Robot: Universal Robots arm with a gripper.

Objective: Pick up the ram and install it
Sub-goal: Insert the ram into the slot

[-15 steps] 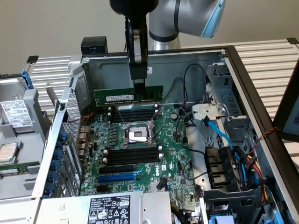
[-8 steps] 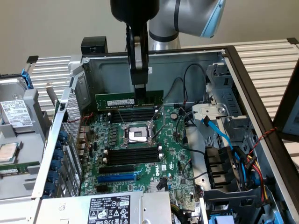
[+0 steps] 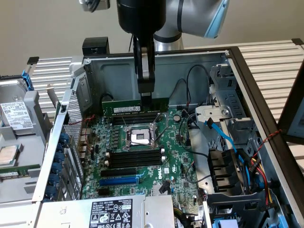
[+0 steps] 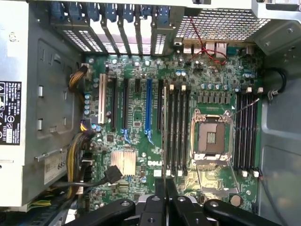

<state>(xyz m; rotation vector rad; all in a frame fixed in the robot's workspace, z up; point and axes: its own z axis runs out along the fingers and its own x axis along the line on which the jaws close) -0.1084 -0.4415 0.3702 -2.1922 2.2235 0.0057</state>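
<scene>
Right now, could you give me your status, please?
Gripper shut on long green circuit-board ram stick. Stick on edge over black plastic slots beside metal processor socket. Nothing lying across them.

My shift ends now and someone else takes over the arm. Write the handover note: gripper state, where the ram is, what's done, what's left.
Gripper: shut on the ram, gripping it near mid-length from above.
Ram: held on edge and level inside the open case. It lies along the black slots, which sit on the near side of the CPU socket in the exterior view.
Done: the pickup.
Left: the install. Whether the ram's lower edge has entered a slot cannot be told, and the gripper has not let go.
</scene>
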